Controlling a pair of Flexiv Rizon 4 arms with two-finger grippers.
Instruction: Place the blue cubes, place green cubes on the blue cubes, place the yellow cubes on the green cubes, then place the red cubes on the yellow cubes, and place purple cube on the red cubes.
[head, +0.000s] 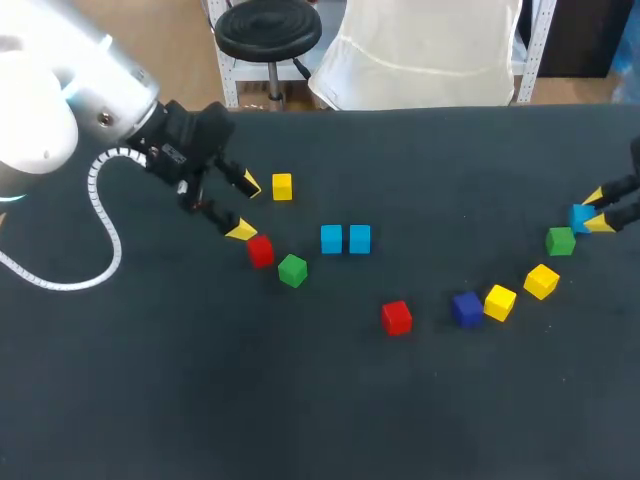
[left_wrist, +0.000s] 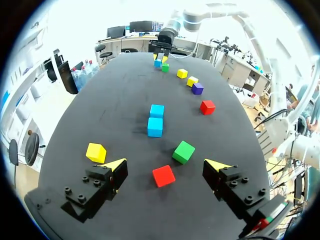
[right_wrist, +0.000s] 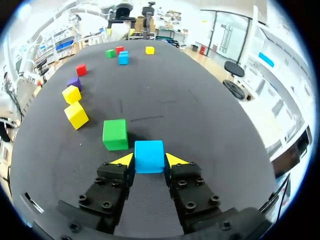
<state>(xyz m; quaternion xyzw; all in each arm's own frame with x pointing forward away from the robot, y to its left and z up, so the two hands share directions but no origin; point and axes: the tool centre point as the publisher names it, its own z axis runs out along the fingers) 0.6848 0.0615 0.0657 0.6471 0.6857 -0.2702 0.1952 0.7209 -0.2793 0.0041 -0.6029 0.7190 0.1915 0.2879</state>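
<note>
— What does the right side have?
— My right gripper (right_wrist: 149, 159) is closed on a blue cube (right_wrist: 149, 156), one yellow tip pressed to each side, far out at the right of the dark table (head: 200, 400). I cannot tell whether the cube rests on the surface or is just off it. A green cube (right_wrist: 115, 134) sits just beside it.
— And the left?
— My left gripper (left_wrist: 167, 164) hangs wide open with nothing in it. A red cube (left_wrist: 163, 175) lies below the gap between its fingers, touching neither. A second green cube (left_wrist: 183, 151) is just past the red one, and a lone yellow cube (left_wrist: 96, 152) stands outside one finger.
— The other cubes?
— Two more blue cubes (head: 331, 238) stand side by side near the table's middle. From the right-hand green cube a loose line runs back toward the centre. It has two yellow cubes (head: 541, 281), then a purple cube (head: 466, 308) just beside the second yellow, then another red cube (head: 396, 317) a little apart. All of these lie singly on the surface.
</note>
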